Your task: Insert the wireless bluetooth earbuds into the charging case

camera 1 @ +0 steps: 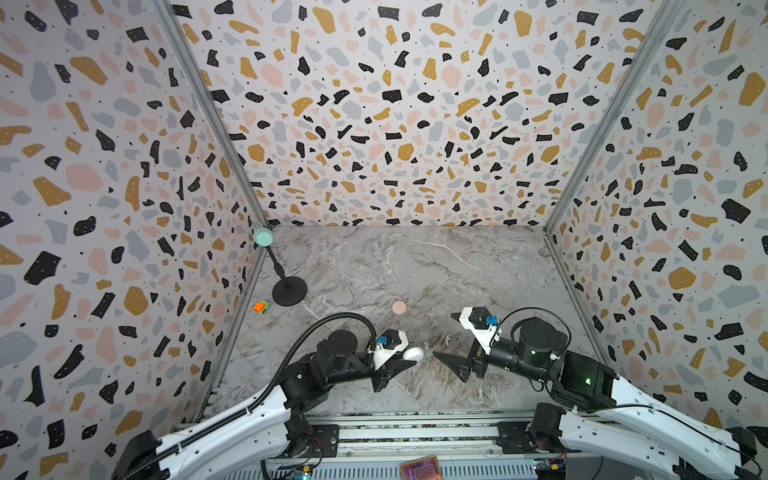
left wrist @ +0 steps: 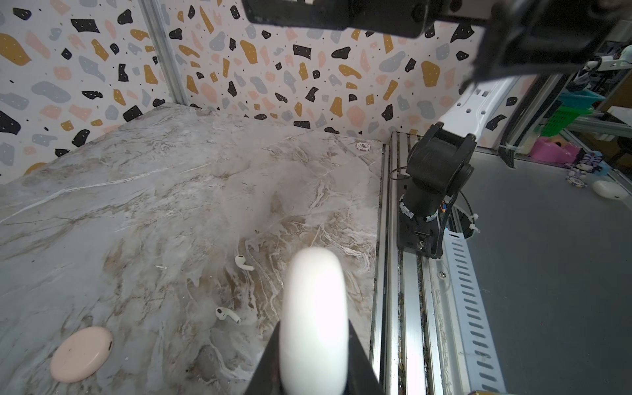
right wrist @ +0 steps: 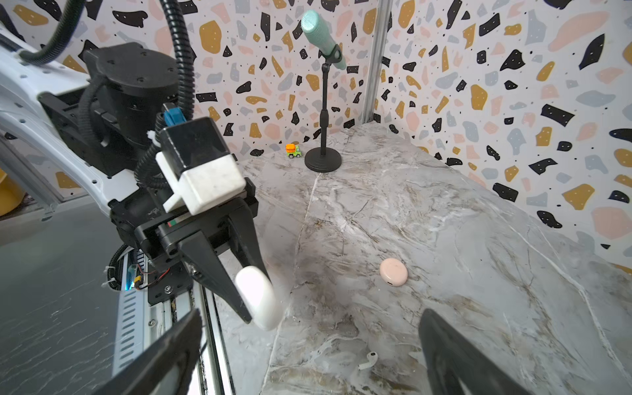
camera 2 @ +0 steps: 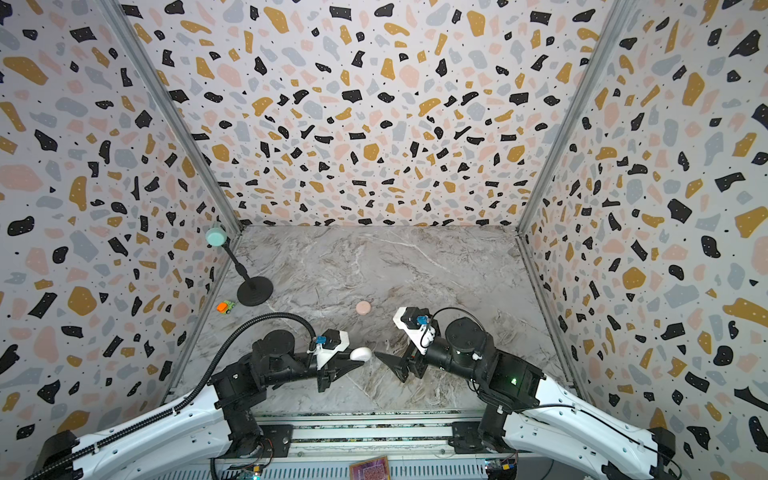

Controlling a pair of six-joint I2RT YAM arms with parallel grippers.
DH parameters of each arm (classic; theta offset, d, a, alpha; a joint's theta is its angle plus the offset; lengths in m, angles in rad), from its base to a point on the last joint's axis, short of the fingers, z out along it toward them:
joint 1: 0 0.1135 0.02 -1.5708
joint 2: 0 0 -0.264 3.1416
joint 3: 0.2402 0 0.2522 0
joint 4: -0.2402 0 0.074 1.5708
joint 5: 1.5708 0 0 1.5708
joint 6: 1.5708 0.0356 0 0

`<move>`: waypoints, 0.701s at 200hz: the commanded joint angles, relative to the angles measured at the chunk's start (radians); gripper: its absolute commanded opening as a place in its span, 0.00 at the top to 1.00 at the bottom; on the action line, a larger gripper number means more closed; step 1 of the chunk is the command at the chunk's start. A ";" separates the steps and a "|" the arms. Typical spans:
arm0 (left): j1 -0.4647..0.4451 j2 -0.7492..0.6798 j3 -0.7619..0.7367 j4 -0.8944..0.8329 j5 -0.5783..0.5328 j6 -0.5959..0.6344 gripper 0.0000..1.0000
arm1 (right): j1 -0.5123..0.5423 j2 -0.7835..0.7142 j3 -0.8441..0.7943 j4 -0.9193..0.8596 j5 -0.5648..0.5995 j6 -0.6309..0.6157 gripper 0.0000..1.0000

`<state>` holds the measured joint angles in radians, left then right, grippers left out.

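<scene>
Down by the front edge of the surface, my left fingers clamp the white case, right fingers gape; earbuds lie loose between them. Tiny things, so a sloppy pinch could flick one off.

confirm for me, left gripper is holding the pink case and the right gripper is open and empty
Not quite. The left gripper is shut on the white case, not the pink one; the right wrist view shows it plainly. The pink case lies apart on the table. The right gripper is open and empty, as you said.
</scene>
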<state>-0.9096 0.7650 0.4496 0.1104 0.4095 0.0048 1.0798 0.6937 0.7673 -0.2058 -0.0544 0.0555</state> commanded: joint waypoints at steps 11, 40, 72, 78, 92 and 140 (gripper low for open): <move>0.002 0.045 0.001 0.083 -0.002 -0.046 1.00 | 0.069 0.041 0.010 0.059 0.092 -0.017 0.01; 0.002 0.047 0.002 0.087 0.006 -0.062 1.00 | 0.141 0.090 0.018 0.047 0.202 -0.047 0.01; 0.001 0.027 -0.009 0.096 0.007 -0.060 1.00 | 0.170 0.102 0.008 0.054 0.252 -0.054 0.01; 0.001 0.026 -0.009 0.095 0.007 -0.060 1.00 | 0.169 0.102 0.005 0.055 0.258 -0.054 0.01; 0.002 0.028 -0.010 0.097 0.014 -0.058 1.00 | 0.174 0.115 0.000 0.054 0.270 -0.055 0.01; 0.000 0.012 -0.013 0.099 0.045 -0.042 1.00 | 0.188 0.149 -0.005 0.039 0.348 -0.059 0.01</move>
<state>-0.9096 0.7986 0.4492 0.1520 0.4267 -0.0452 1.2613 0.8391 0.7670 -0.1719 0.2337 0.0124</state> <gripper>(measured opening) 0.223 0.994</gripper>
